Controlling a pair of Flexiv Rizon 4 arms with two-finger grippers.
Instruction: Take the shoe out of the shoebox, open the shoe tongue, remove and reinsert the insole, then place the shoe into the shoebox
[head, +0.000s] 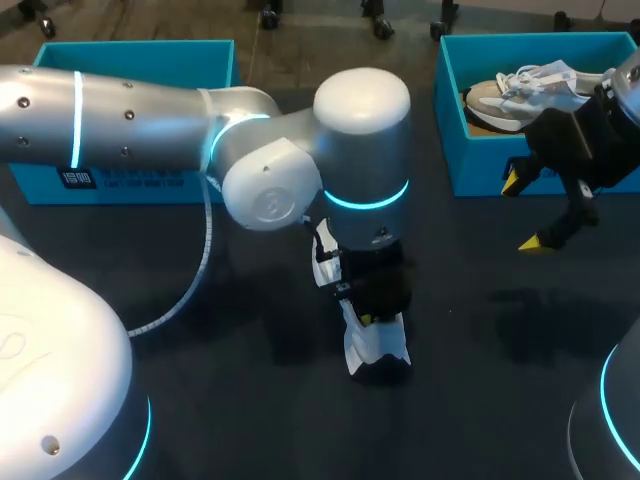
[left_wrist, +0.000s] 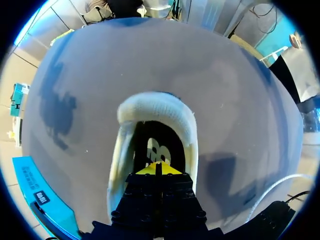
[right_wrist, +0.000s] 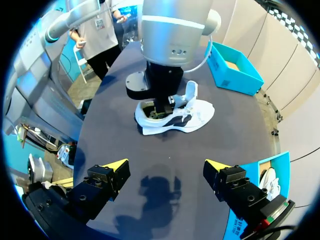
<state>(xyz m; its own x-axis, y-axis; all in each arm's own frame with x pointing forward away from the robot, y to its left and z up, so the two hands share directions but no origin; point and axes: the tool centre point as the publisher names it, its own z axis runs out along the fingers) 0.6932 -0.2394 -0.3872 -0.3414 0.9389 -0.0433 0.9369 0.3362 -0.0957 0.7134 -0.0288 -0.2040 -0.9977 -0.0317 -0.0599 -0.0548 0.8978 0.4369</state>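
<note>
The left gripper (left_wrist: 159, 169) has its yellow tips pressed together, down inside the opening of the white shoe (left_wrist: 155, 105) on the table (left_wrist: 150, 55). The right gripper (right_wrist: 166, 167) hovers with its fingers wide apart. The shoe is ahead of them and a blue shoebox (right_wrist: 235, 72) lies beyond it.

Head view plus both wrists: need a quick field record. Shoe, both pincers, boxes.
shoe: white sneaker with dark panels, lying on the dark table, outside both boxes
left pincer: yellow tips together, down inside the shoe opening; cannot tell if it pinches the insole
right pincer: open, empty, over bare table
right box: teal cardboard shoebox, holds a beige-and-white sneaker
left box: second teal box, far left corner
</note>
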